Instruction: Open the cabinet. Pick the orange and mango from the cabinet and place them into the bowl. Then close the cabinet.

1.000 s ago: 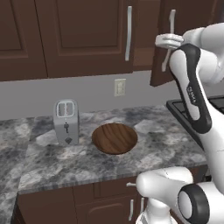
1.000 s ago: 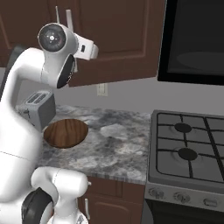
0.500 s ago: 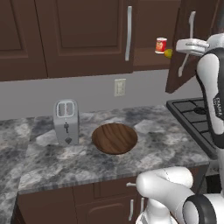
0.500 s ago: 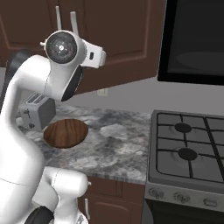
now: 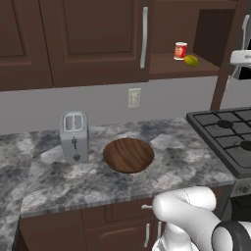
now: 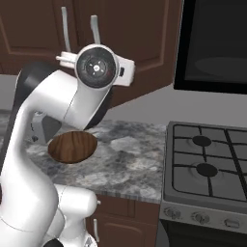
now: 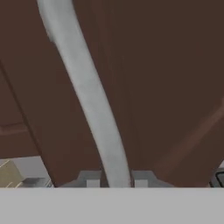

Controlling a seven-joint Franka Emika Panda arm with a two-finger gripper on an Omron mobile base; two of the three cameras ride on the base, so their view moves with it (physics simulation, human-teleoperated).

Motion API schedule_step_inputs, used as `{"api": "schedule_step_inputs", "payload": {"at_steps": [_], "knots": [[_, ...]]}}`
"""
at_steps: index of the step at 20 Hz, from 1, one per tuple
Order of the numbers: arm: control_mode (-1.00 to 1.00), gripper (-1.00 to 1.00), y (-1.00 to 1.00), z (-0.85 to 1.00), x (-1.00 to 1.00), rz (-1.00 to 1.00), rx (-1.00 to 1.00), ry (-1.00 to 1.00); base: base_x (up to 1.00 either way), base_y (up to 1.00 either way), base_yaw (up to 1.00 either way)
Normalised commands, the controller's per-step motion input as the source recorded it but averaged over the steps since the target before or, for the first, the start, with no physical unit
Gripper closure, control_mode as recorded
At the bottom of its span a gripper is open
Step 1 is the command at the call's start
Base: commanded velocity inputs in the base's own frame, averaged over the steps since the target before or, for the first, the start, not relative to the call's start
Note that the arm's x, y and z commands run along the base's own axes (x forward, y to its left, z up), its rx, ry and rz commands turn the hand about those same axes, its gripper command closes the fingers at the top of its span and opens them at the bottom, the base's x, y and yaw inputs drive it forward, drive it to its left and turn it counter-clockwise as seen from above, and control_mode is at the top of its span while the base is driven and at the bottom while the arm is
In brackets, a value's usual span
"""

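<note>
i see my gripper (image 7: 114,180) with its fingertips either side of the silver handle (image 7: 89,98) of the cabinet (image 5: 186,39) door, closed on it. right door swung open; mango (image 5: 191,61) sits beside a red can (image 5: 180,50) inside. bowl (image 5: 129,155) on the counter (image 5: 73,181) near the toaster (image 5: 73,137).

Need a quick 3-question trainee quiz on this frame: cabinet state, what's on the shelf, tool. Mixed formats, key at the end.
1. True or false: the right door of the cabinet is swung open.
2. Multiple choice: what lies on the open shelf just right of the red can? A) an orange B) the mango C) a lemon
3. Fill in: in the hand view, the tool has its finger tips on either side of the door's silver bar ____.

Key
1. True. The door stands edge-on and the shelf is exposed.
2. B. No orange can be made out there.
3. handle.
</note>
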Motion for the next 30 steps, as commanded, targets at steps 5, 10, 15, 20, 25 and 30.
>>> {"api": "schedule_step_inputs", "payload": {"at_steps": [5,10,15,20,25,30], "knots": [[-1.00,1.00,-0.30,-0.01,-0.40,0.07,0.00,0.00,0.00,0.00,0.00],[-1.00,1.00,-0.02,-0.16,0.00,0.15,0.00,0.00,0.00,0.00,0.00],[-1.00,-1.00,0.26,-0.03,-0.29,0.13,-0.01,0.00,0.00,0.00,0.00],[-1.00,-1.00,0.59,0.05,-0.56,-0.04,-0.03,0.03,0.00,0.00,0.00],[-1.00,-1.00,0.63,0.11,-0.39,-0.18,-0.03,0.11,0.00,0.00,0.00],[-1.00,-1.00,0.63,0.01,-0.03,-0.25,-0.03,0.08,0.00,0.00,0.00]]}}
